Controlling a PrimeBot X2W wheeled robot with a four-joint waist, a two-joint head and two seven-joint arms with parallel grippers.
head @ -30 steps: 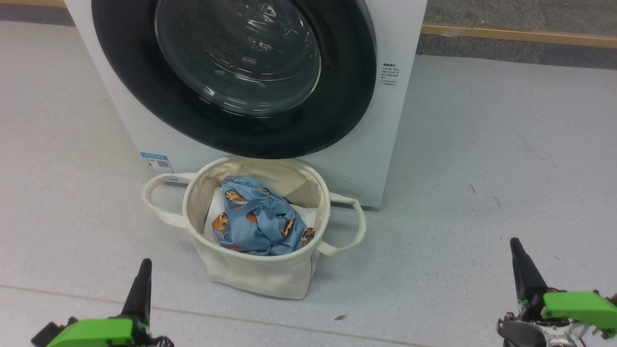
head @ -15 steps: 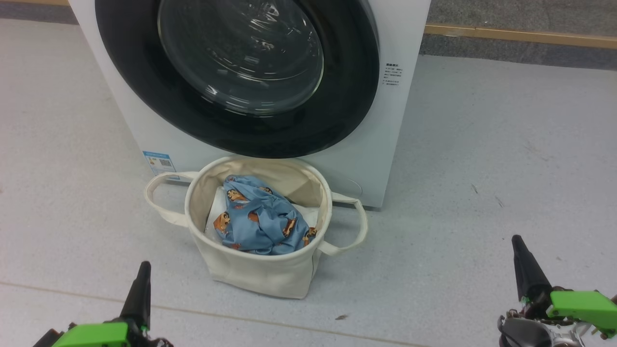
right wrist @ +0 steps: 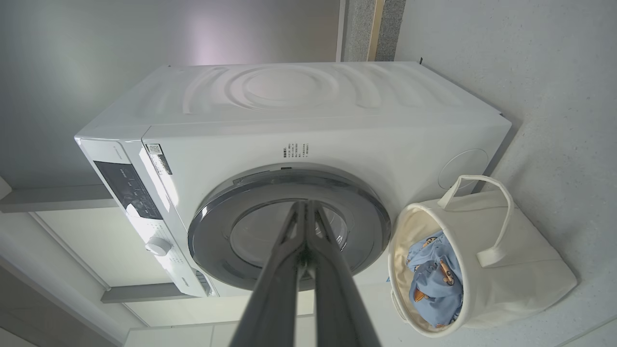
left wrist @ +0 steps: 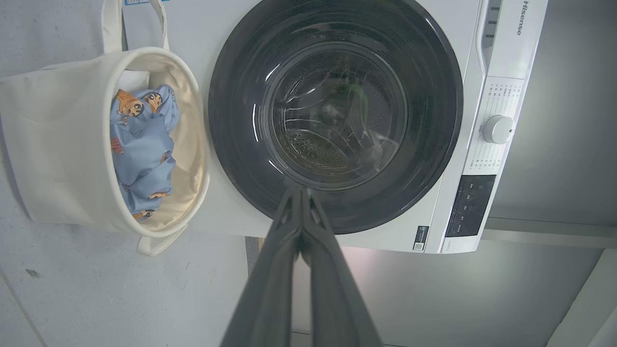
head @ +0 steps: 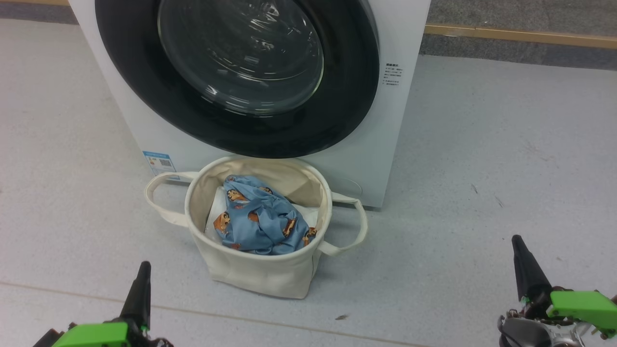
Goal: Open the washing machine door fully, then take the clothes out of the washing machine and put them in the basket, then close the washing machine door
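In the head view, the washing machine (head: 400,125) stands on the grey floor (head: 506,159). The washing machine door (head: 337,96) lies flat against its front, so I judge it closed. The canvas basket (head: 260,274) stands on the floor just beside the machine's lower front edge. In it lie the clothes (head: 260,221), a blue garment with cartoon faces, on a white folded sheet (head: 213,212). The left gripper (head: 144,268) and the right gripper (head: 516,241) hover over the floor, well apart from the basket, both pinched together and empty.

In the left wrist view, the fingers meet at their tips and point at the door glass. The steel drum behind it looks empty.

In the right wrist view, the fingers are also pressed together, and the door rim sits flush.

All three steps seem done, and I see nothing left to do.
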